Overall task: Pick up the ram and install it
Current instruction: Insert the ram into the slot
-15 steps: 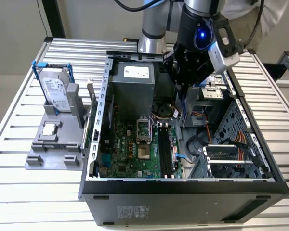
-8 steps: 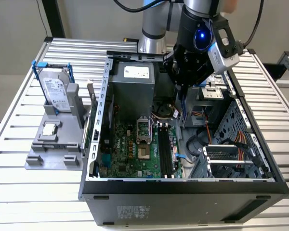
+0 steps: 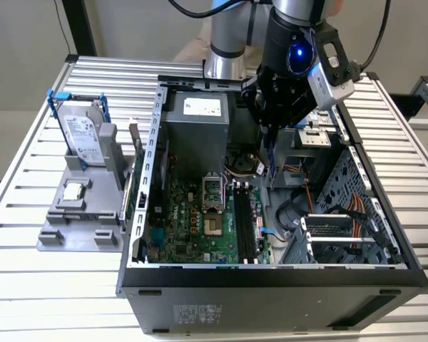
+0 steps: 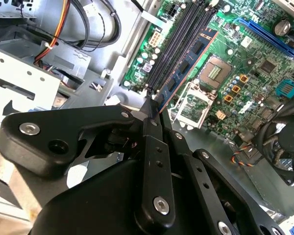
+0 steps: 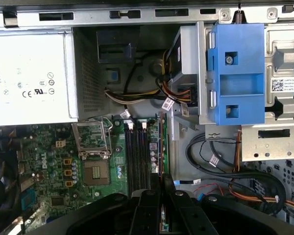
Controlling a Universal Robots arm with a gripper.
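Ram (image 4: 188, 61) is sitting clamped between the gripper's fingertips, standing on edge as a thin bluish stick with a copper-coloured border, and it is reaching away from the gripper (image 4: 152, 105) over the motherboard (image 4: 235, 58). Much of its near end is being hidden by the black fingers (image 4: 152, 147) in the second wrist view, so where the pads actually press on it is hard to make out. In the first wrist view the ram (image 5: 161, 142) is showing edge-on, a narrow green-and-dark strip just beside the long black memory slots (image 5: 136, 156), with its lower part running down between the closed fingers of the gripper (image 5: 161, 188). Whether its bottom edge is touching a slot or hanging just above one cannot be told from either wrist view.

In the exterior view the gripper (image 3: 265, 132) is hanging inside the open computer case (image 3: 271, 285), above the motherboard (image 3: 192, 228), and the ram (image 3: 267, 160) is appearing only as a thin dark sliver dropping from it, largely lost against cables and the case interior. The arm's upper part is being cut off by the picture's edge. On the exterior view's left, well apart from the gripper, a grey holder (image 3: 78, 221) is carrying the silver hard drive (image 3: 82, 139) with blue rails and a small square processor chip (image 3: 73, 190).
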